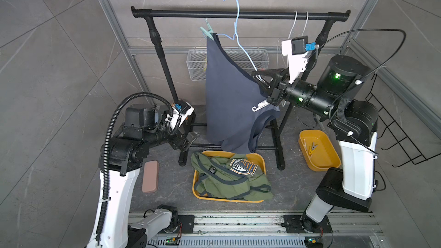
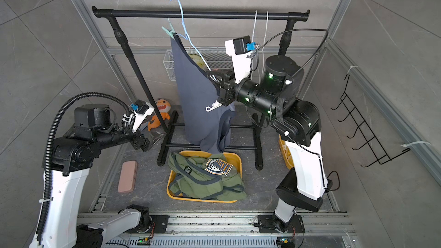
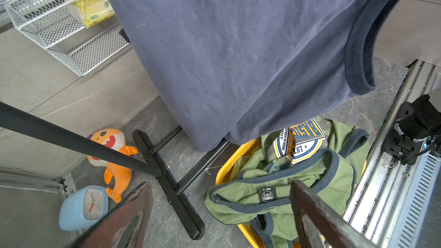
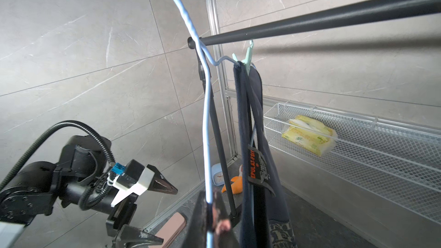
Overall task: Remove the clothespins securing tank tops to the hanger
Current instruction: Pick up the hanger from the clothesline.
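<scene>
1. Holding the blue wire hanger by its lower arm, the right gripper is clamped tight on the wire. The hanger sits steeply tilted in front of the rail.
2. The navy tank top droops from the hanger's raised shoulder. One mint clothespin pins its strap to the wire there, just under the rail; no other pin shows on it.
3. The left gripper is low beside the rack's post, jaws spread wide, nothing between them. It is well below the pin.
4. The olive tank tops lie heaped in the large yellow tray under the navy top. Loose clothespins lie in the small yellow tray near the right arm's base.
5. Step in hand, as I read it: the last pin of the last top, with the right arm steadying the hanger.
6. Next move calls for the left arm to rise to the mint pin, line its open jaws across the pin's splayed tail ends, squeeze and draw it off along the wire.
7. Care needed: the pin sits close under the rail, and the freed top should drop toward the large tray.
</scene>
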Motion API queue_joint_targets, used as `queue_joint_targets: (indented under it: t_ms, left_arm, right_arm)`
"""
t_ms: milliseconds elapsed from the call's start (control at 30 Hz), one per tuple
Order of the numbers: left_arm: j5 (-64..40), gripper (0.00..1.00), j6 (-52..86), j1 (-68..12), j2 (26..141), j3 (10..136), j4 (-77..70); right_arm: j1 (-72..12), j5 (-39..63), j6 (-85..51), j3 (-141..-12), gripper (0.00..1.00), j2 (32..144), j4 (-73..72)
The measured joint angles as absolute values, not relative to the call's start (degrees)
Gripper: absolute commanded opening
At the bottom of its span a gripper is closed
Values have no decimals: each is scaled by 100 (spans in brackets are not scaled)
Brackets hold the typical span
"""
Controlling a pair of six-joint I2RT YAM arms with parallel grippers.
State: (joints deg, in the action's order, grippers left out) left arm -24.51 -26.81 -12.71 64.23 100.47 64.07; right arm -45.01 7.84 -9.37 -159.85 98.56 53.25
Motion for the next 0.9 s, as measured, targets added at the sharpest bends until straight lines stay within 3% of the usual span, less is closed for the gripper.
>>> queue_joint_targets:
  t_ms: [900]
  left_arm:
    - [-3363, 94, -3964, -1194, 6595, 10965, 7843]
  right_arm:
    - [-4501, 1857, -1358, -15959, 0, 8355, 5334]
